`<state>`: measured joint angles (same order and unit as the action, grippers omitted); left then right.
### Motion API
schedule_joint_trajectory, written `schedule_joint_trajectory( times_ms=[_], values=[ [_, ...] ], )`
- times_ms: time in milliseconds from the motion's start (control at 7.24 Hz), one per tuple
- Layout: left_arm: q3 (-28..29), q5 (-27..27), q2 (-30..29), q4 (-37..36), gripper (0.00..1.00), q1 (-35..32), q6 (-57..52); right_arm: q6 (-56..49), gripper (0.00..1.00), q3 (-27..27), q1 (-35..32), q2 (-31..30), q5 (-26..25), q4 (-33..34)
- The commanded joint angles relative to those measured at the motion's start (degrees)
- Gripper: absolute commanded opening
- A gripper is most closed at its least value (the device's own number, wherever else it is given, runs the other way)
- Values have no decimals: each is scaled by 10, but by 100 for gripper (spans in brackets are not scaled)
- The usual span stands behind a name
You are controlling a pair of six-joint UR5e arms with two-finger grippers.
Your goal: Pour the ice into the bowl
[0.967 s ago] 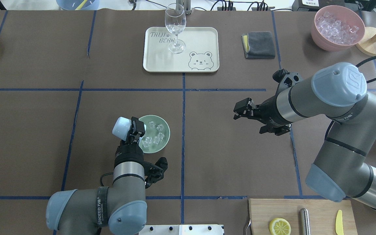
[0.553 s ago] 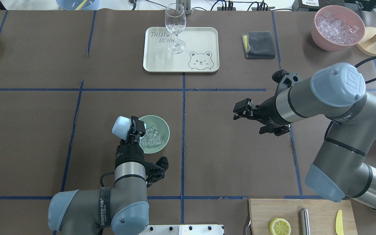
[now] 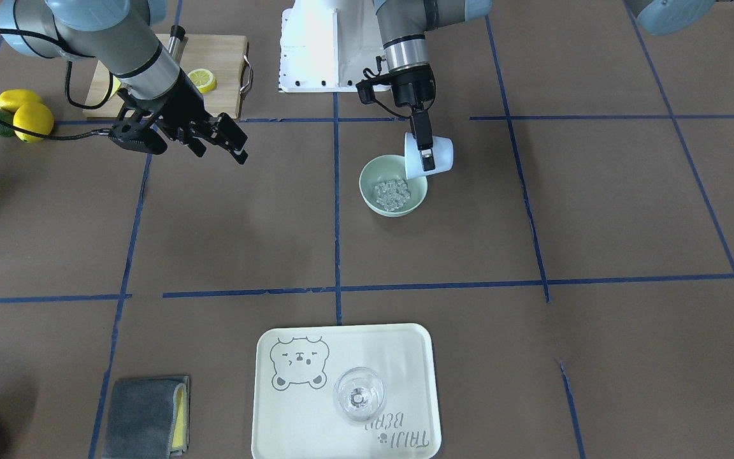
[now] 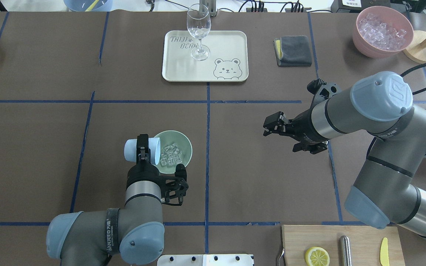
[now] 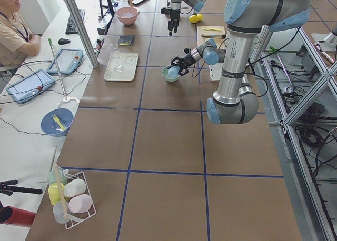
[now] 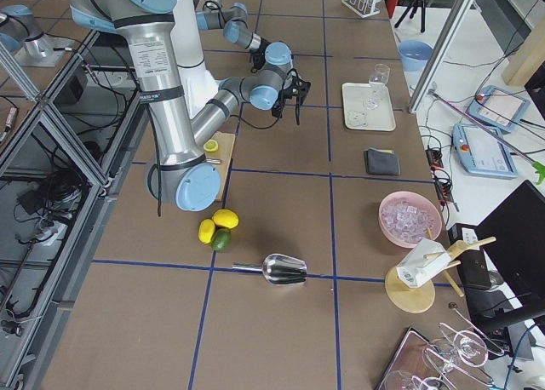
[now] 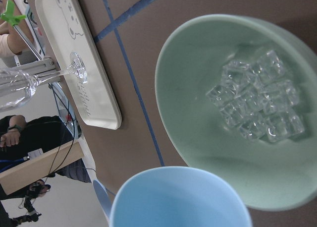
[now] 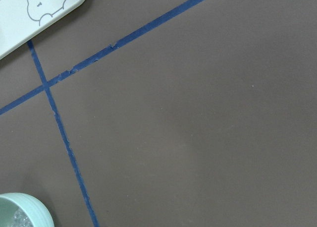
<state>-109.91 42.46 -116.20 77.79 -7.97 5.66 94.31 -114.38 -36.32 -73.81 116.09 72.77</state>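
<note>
The pale mint-green bowl [image 4: 182, 146] [image 3: 367, 185] [image 7: 198, 88] stands left of the table's middle. A heap of clear ice [image 4: 170, 155] [image 3: 392, 193] [image 7: 257, 108] lies in it. My left gripper [image 4: 142, 147] [image 3: 425, 145] is shut on a light blue cup [image 4: 131, 149] [image 3: 440, 153] [image 7: 178, 202]. The cup lies tilted on its side above the bowl's rim, its mouth facing the bowl. No ice shows inside the cup. My right gripper [image 4: 270, 126] [image 3: 232, 139] hovers open and holds nothing, well to the right of the bowl.
A cream tray [image 4: 231, 40] with a wine glass [image 4: 198, 29] sits at the far middle, and a grey cloth [image 4: 293, 50] lies to its right. A pink container [image 4: 361, 33] of ice is far right. A cutting board [image 4: 361, 236] with a lemon half lies near right.
The left wrist has turned, changing the tilt of the cup. The ice has settled from scattered pieces into one heap. The right arm barely moved.
</note>
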Motion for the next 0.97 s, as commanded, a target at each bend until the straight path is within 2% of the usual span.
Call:
schedule_joint_trajectory(
  times_ms=[0, 138, 276, 415, 691, 829],
  values=[
    [-19, 135, 4, 0, 0, -44, 342, -1, 100, 1, 1, 2, -1, 0],
    [-41, 143, 38, 1, 0, -51, 489, -2, 100, 0, 1, 3, -1, 0],
    [-68, 142, 58, 2, 0, -55, 534, -2, 100, 0, 1, 4, -2, 0],
    [-83, 126, 76, 5, 0, -56, 624, -3, 100, 0, 2, 6, -6, 0],
    [-87, 55, 99, 11, 0, -57, 716, -4, 100, -1, 3, 8, -8, 0],
    [-89, 39, 135, 59, 0, -57, 772, -4, 100, 0, 3, 9, -12, 0]
  ],
)
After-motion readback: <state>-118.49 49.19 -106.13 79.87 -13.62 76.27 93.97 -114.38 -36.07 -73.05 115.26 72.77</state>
